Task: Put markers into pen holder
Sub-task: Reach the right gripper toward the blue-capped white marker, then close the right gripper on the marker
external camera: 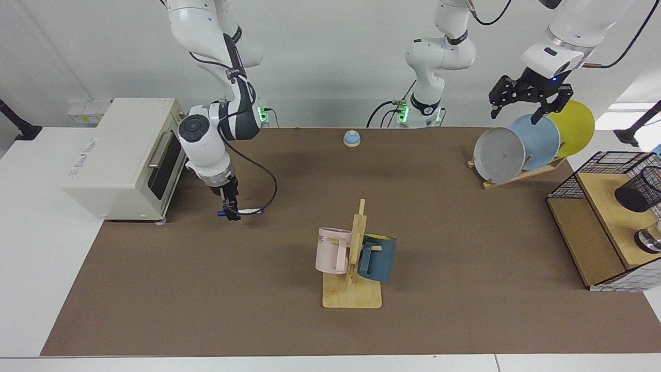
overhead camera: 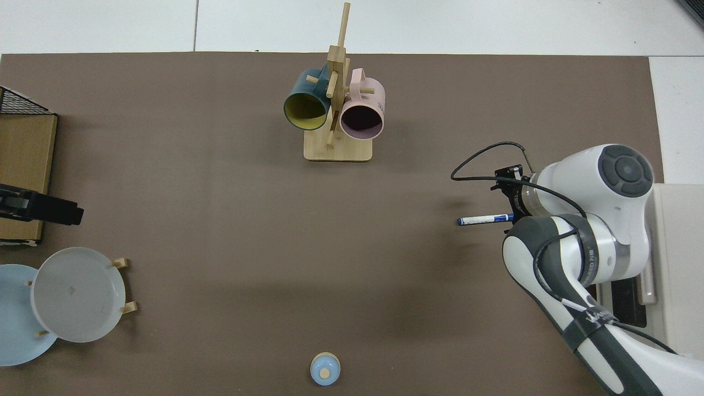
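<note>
Matt brown mat [external camera: 465,232]; wooden mug rack [external camera: 356,248]

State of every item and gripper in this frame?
Marker: flat on the mat.
Right gripper: down at the marker's capped end.
Left gripper: open, above the plates, waiting.
Pen holder: tilted on the shelf.
Mugs: hung on the rack.

Brown tabletop [external camera: 465,289]; a white marker [overhead camera: 484,219] with blue cap; a black mesh pen holder [external camera: 640,190]; pink mug [external camera: 330,250], dark teal mug [external camera: 378,257]; grey, blue, yellow plates [external camera: 532,140].
</note>
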Controlling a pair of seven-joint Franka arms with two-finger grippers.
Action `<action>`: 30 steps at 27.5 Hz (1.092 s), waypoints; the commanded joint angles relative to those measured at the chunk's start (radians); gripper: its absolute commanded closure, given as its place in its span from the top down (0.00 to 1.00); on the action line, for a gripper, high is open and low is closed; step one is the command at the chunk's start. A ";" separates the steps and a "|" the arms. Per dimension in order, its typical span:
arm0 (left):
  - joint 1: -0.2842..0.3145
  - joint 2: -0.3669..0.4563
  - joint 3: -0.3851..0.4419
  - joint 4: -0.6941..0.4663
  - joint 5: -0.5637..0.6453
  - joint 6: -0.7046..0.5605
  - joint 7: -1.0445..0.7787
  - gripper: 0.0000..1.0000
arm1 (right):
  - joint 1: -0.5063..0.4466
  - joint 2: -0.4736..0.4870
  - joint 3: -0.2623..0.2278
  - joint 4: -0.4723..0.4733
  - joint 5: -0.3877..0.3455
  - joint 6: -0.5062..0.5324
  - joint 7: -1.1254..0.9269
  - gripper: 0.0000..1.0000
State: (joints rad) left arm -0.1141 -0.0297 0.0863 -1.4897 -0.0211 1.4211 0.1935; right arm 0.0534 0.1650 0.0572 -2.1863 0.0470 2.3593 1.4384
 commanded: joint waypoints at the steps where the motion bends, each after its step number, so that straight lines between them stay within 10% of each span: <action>1: -0.010 -0.021 0.004 -0.020 0.003 -0.010 -0.008 1.00 | -0.024 0.027 0.013 -0.041 0.011 0.086 0.008 0.99; 22: -0.012 -0.021 -0.005 -0.020 -0.002 -0.008 -0.009 1.00 | -0.050 0.025 0.013 -0.043 0.011 0.077 -0.004 0.81; 30: -0.012 -0.021 -0.007 -0.021 -0.002 -0.008 -0.009 1.00 | -0.049 0.027 0.013 -0.043 0.011 0.077 -0.013 0.32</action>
State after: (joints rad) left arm -0.1150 -0.0297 0.0752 -1.4910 -0.0225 1.4188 0.1935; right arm 0.0197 0.2021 0.0568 -2.2144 0.0527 2.4178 1.4370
